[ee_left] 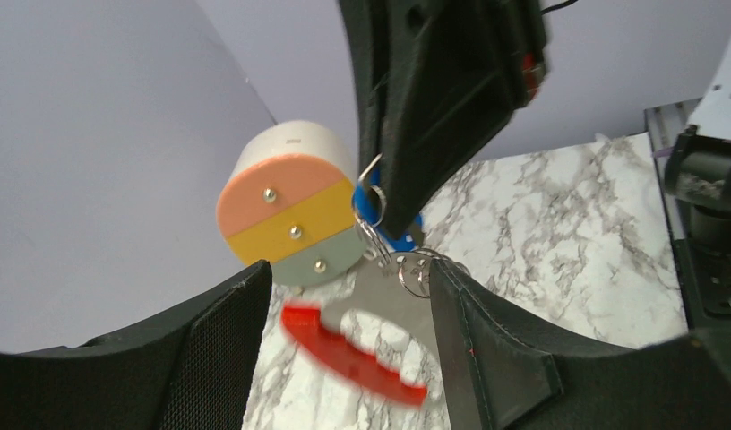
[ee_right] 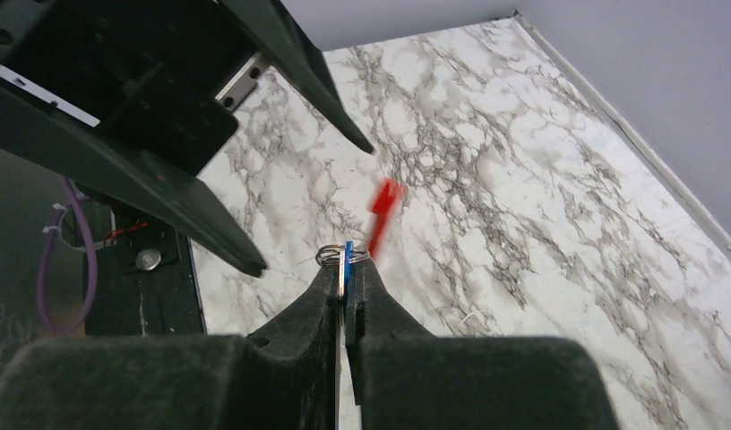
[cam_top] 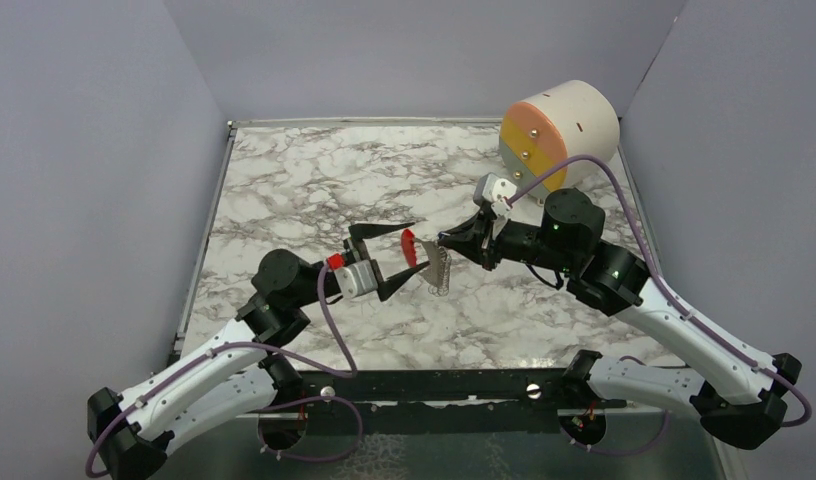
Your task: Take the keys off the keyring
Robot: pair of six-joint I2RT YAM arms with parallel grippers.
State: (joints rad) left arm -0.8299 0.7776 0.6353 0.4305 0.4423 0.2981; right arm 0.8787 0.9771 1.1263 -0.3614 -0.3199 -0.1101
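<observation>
The red keyring (cam_top: 409, 245) hangs in the air over mid-table, blurred, between the spread fingers of my left gripper (cam_top: 416, 248), which is open and not gripping it. In the left wrist view the keyring (ee_left: 353, 354) dangles below a flat silvery key (ee_left: 393, 300) and small wire rings. My right gripper (cam_top: 444, 243) is shut on the keys from the right. Its closed tips (ee_right: 347, 273) pinch a blue-headed key (ee_right: 348, 255) and a silver one edge-on, with the red keyring (ee_right: 382, 210) just beyond. More silvery keys (cam_top: 439, 272) hang beneath.
A round white drawer unit (cam_top: 559, 130) with pink, yellow and grey-green fronts stands at the back right of the marble table (cam_top: 304, 180). Grey walls enclose the table on three sides. A purple cable (cam_top: 584, 165) arcs over the right arm.
</observation>
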